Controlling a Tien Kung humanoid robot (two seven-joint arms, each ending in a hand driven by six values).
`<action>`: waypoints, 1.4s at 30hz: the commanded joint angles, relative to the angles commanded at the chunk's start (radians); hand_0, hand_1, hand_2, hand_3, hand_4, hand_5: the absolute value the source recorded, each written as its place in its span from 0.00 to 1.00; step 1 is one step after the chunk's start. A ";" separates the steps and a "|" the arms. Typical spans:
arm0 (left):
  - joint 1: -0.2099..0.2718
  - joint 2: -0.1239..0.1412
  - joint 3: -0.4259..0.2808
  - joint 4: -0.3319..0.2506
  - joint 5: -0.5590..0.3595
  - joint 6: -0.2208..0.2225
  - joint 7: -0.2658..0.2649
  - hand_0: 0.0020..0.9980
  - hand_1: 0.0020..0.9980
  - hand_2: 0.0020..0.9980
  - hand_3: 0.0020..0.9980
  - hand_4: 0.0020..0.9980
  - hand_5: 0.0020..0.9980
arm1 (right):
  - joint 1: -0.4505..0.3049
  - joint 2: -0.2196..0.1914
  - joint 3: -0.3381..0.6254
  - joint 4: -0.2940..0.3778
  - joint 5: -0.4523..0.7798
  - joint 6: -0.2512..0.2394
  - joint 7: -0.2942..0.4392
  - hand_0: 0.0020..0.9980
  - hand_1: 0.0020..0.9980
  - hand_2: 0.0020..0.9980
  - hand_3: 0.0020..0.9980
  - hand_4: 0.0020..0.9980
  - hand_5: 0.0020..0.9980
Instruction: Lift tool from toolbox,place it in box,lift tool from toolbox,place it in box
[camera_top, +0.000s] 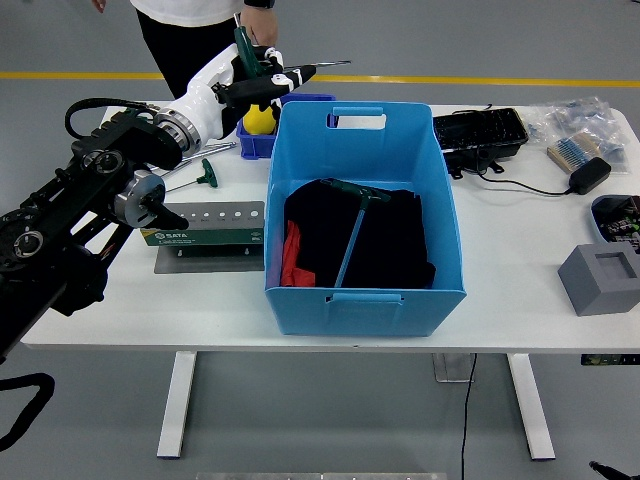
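Observation:
My left hand (262, 76) is shut on a T-handle tool (290, 69) with a green grip; its thin metal shaft points right, above the far left corner of the blue box (362, 290). Another T-handle tool (355, 228) lies inside the box on black cloth. The green tool holder (205, 223), with a row of holes, sits left of the box. Two more green-handled tools (198, 172) lie on the table behind it. My right hand is mostly out of view.
A small blue bin with a yellow object (259, 122) stands behind the box's left corner. A black tray (480, 134), cable, brushes (575, 152) and a grey foam block (603, 279) lie at the right. A person (195, 25) stands at the far side.

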 joint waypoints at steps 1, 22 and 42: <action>-0.008 -0.002 0.020 0.020 0.032 -0.004 -0.016 0.09 0.06 0.13 0.17 0.74 0.19 | 0.001 0.000 0.000 0.000 0.000 0.000 0.000 0.62 0.60 0.67 0.54 0.78 0.66; -0.086 -0.091 0.443 0.346 0.665 0.048 -0.316 0.11 0.07 0.16 0.19 0.71 0.23 | 0.015 -0.003 -0.003 0.001 0.000 0.000 0.000 0.62 0.60 0.66 0.54 0.78 0.66; -0.151 -0.165 0.504 0.438 1.002 0.087 -0.355 0.19 0.18 0.31 0.55 0.89 0.41 | 0.026 -0.009 -0.011 0.002 0.008 0.000 0.003 0.62 0.60 0.67 0.54 0.78 0.66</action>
